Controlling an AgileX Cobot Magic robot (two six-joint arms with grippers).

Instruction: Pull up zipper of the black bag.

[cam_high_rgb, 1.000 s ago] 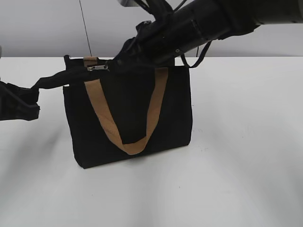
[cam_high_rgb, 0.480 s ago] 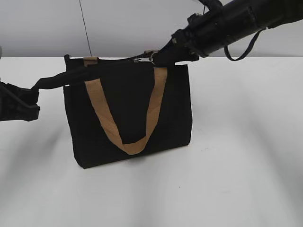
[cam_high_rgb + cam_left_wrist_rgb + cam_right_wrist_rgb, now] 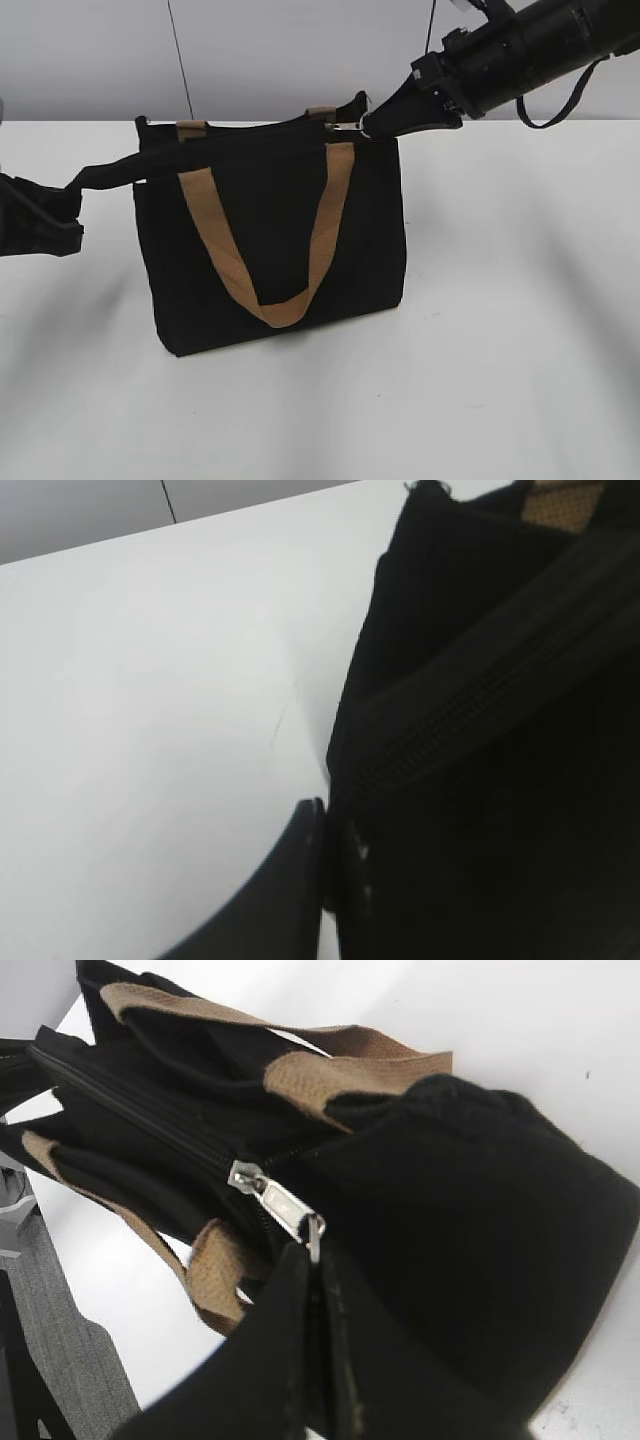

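Right gripper pinched on zipper pull, now dragged from bag's left end to right end; nearly closed. Left gripper clamps tail fabric. Black bag upright mid-worktop, toward back edge.

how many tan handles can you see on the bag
2: the front handle hangs in a loop down the bag face; the rear handle lies across the top behind the zipper.

Exterior view faces black bag front, wrist views close, shared
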